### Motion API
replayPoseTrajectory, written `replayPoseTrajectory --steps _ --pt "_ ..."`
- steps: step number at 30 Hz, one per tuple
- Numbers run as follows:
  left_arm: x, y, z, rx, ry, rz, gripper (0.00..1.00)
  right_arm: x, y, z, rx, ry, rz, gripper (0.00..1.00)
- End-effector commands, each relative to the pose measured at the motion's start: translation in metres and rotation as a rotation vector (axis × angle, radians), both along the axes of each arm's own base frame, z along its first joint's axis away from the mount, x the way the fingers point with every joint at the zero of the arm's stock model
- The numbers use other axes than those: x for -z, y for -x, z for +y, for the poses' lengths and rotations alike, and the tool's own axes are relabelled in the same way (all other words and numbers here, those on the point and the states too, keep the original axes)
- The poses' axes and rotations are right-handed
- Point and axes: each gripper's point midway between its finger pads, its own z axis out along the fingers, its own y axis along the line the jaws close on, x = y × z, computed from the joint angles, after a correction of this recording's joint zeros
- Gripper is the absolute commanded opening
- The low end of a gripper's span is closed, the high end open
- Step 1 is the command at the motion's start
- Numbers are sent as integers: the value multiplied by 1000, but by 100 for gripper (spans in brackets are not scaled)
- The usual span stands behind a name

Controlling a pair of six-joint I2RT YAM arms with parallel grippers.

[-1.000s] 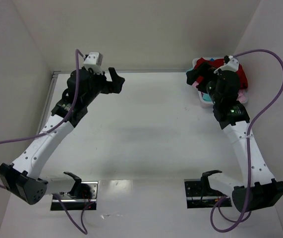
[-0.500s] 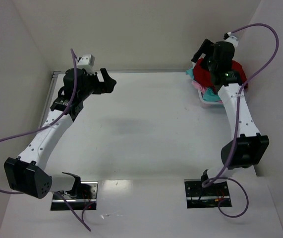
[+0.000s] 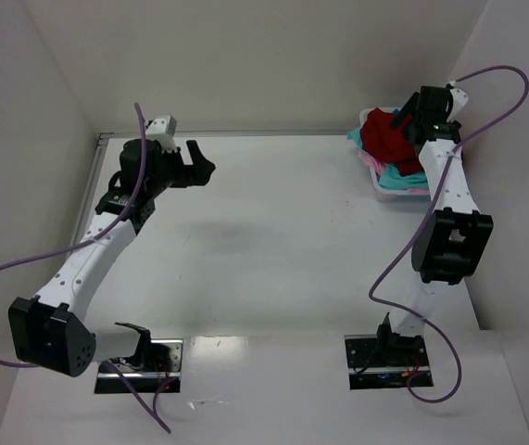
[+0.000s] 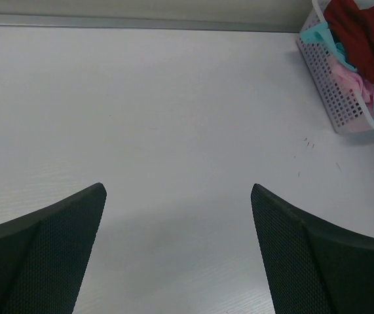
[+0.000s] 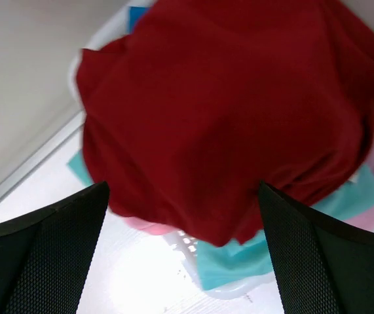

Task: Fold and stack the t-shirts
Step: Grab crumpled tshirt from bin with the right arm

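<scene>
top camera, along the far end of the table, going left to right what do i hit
left gripper, open → bare white table → laundry basket with the dark red t-shirt heaped on top. The right gripper, open, hangs over that heap, so it has no clear place in the order.
</scene>
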Motion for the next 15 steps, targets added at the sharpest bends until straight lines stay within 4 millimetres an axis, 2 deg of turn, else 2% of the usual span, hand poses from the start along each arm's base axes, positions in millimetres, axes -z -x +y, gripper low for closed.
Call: replayPoseTrajectory --steps 1,4,8,9,10,13,15 --pt "-10 -3 0 9 0 -46 99 -12 10 -14 64 15 -40 99" --pt "-2 -3 -1 18 -1 -27 99 -10 13 -16 70 27 -24 99" --pt "2 -3 -2 15 5 -15 99 13 11 -22 87 45 30 99" --pt "2 -3 -2 15 5 -15 99 13 11 -23 96 51 31 99" --pt "2 -3 -2 13 13 -12 99 19 10 -24 95 50 45 98" --pt "7 -2 -2 13 11 -1 99 22 6 -24 96 52 25 90" --pt "7 -2 -2 13 11 -1 99 27 3 -25 96 51 28 75"
